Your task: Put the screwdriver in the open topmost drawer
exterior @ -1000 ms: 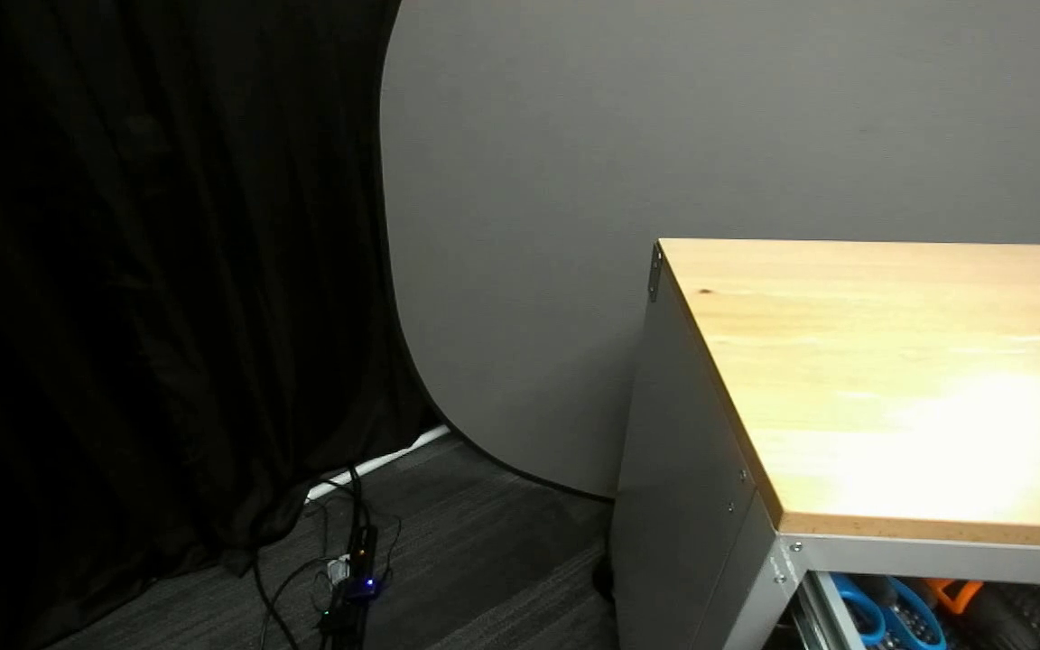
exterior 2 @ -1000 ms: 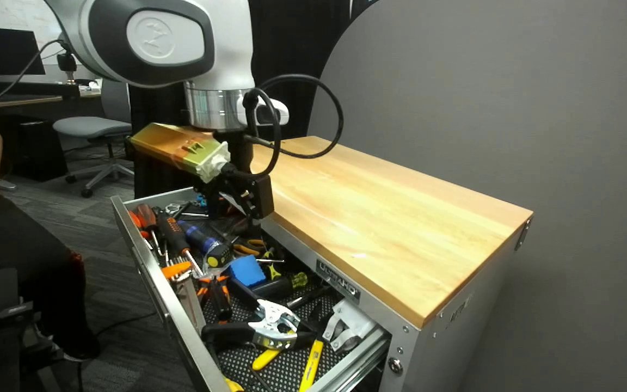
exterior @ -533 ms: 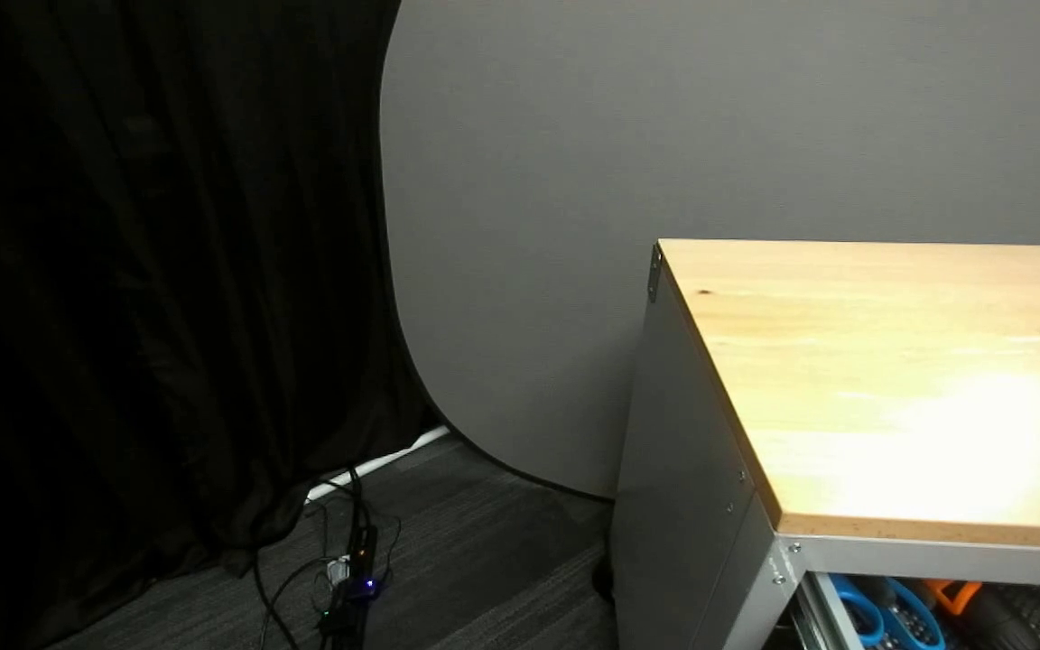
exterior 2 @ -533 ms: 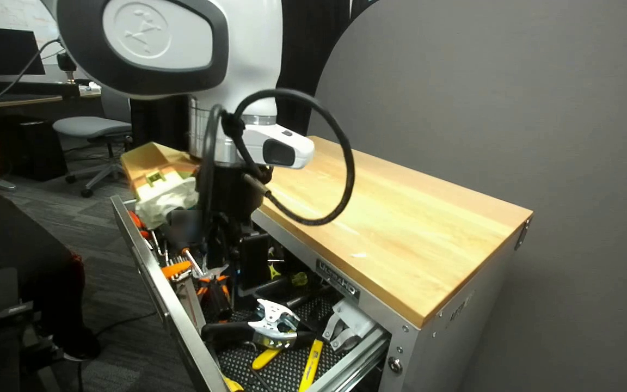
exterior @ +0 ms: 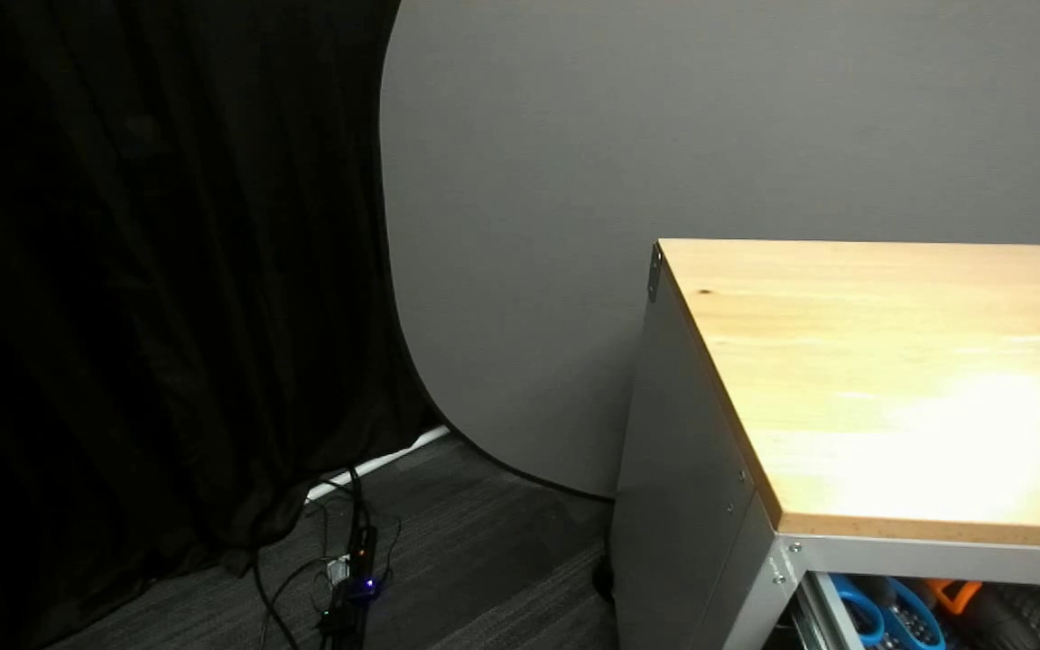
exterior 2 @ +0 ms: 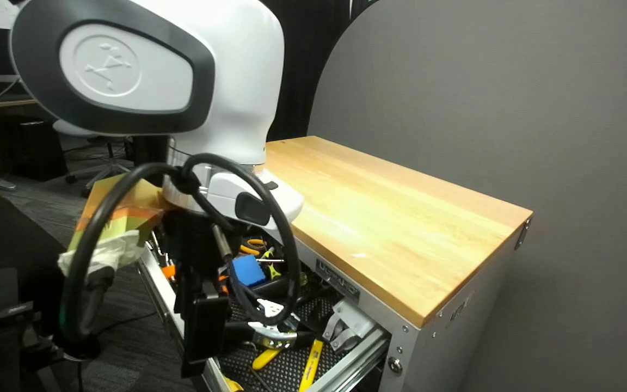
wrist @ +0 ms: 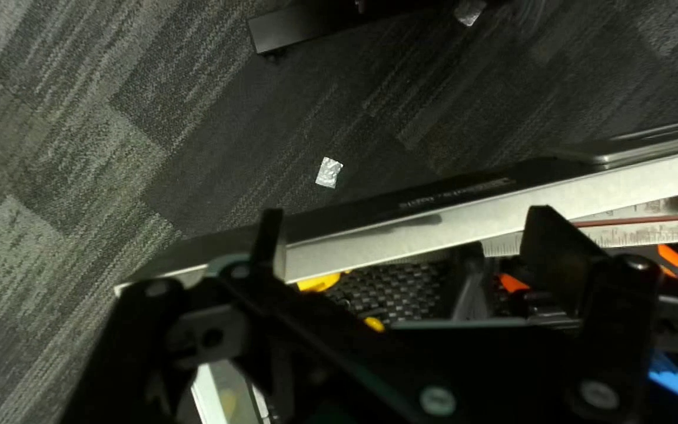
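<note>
Where the drawer (wrist: 468,227) juts out, the downturned pincer (wrist: 408,232) gapes.

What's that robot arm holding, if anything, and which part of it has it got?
Nothing is held: in the wrist view the fingers stand wide apart, and the open drawer's rim just shows through the gap.
</note>
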`<state>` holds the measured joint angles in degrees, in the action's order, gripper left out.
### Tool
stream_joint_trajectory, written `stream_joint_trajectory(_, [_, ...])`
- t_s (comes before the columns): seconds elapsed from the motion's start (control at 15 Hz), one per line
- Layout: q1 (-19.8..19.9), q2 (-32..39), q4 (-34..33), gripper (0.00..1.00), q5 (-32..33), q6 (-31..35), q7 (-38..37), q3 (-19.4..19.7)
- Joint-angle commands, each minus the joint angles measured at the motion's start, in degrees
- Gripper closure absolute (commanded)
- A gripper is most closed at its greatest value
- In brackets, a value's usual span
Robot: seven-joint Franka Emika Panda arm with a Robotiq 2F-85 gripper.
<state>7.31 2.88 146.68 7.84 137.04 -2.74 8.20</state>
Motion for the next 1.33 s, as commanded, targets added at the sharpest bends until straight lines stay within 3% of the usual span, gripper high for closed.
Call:
stream_joint_trajectory(0.0, [0.74, -0.71, 0.82, 0.0, 0.32, -1.56, -0.82, 0.65])
stream_joint_trajectory(0.13, [1.03, -0.34, 0.92, 0.0, 0.44, -2.05, -0.58, 0.88])
stream_joint_trajectory(0.2, [1.16, -0.03, 0.92, 0.25, 0.22, -2.4, -0.02, 0.95])
stream_joint_trajectory(0.33, [1.41, 0.79, 0.76, 0.34, -0.11, -2.51, 0.27, 1.1])
stream_joint_trajectory(0.67, [1.45, 3.5, -0.55, 0.75, -1.02, -1.76, 1.26, 1.16])
stream_joint_trajectory(0.8, [1.35, 4.77, -1.51, 0.87, -2.68, -0.98, 2.57, 0.73])
stream_joint_trajectory(1.0, [1.41, 6.7, -3.39, 0.94, -4.97, -0.38, 4.86, 0.18])
stream_joint_trajectory(1.27, [2.23, 9.71, -6.84, 0.88, -9.63, -1.19, 10.11, -0.52])
